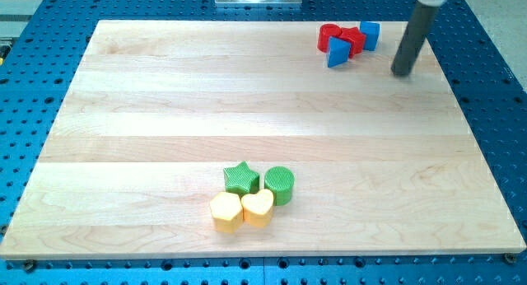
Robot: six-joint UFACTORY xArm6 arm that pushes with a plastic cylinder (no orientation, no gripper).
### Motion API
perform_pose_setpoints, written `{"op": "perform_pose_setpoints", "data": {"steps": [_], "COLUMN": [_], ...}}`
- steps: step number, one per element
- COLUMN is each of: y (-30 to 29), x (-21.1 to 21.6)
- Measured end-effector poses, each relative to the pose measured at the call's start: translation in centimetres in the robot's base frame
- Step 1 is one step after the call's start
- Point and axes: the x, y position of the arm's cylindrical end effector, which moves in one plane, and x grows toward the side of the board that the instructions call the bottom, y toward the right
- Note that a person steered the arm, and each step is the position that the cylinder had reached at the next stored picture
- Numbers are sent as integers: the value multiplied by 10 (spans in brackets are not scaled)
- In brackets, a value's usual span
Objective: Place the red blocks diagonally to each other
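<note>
Here, camera view: my tip [403, 72] rests on the bench [165, 112] at the view's upper right, just right of a tight cluster — two red blocks [329, 36] [353, 38], shapes unclear, touching a blue triangular block [338, 53] and a blue block [370, 35]. There are no jaws; the rod holds nothing. A green star [241, 178], green cylinder [279, 184], yellow hexagon-like block [226, 211] and yellow heart [258, 207] sit close together. Risk — a leftward push likely drags the blue blocks along, or shoves both reds together rather than diagonal.

Lab bench: wooden board [272, 112] on perforated blue table [494, 112] (robotics rig).
</note>
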Motion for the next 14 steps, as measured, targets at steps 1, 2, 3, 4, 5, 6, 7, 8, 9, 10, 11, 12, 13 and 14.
{"op": "perform_pose_setpoints", "data": {"steps": [1, 2, 3, 4, 5, 6, 7, 8, 9, 10, 11, 12, 13, 14], "y": [23, -18, -59, -111, -101, -115, -179, -217, -176, -238, -309, -291, -254, -234], "x": [-57, -56, -41, -18, -45, -64, -40, -30, -77, -67, 20, 27, 20, -12]}}
